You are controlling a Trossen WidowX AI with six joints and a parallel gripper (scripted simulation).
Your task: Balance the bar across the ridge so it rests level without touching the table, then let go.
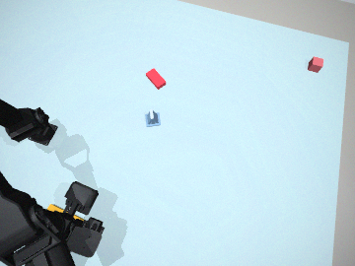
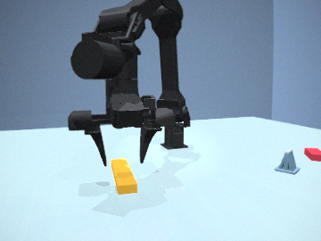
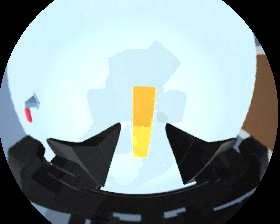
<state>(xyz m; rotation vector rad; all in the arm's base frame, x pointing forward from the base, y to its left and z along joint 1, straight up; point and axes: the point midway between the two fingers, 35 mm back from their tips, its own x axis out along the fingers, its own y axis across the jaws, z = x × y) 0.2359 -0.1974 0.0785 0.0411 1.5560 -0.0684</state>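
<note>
The yellow bar (image 1: 56, 208) (image 2: 124, 178) (image 3: 143, 106) lies flat on the table. My gripper (image 1: 84, 218) (image 2: 123, 163) (image 3: 143, 125) is open, pointing down just above the bar, with one finger to each side of it and nothing held. In the top view the gripper hides much of the bar. The ridge (image 1: 153, 118) (image 2: 288, 162) (image 3: 33, 101), a small blue-grey wedge on a square base with a pale top, stands upright on the table with nothing on it.
A flat red block (image 1: 156, 79) (image 2: 314, 153) (image 3: 28, 115) lies near the ridge. A small red cube (image 1: 316, 64) sits near the table's far right corner in the top view. The arm's base (image 2: 174, 137) stands behind the gripper in the exterior view.
</note>
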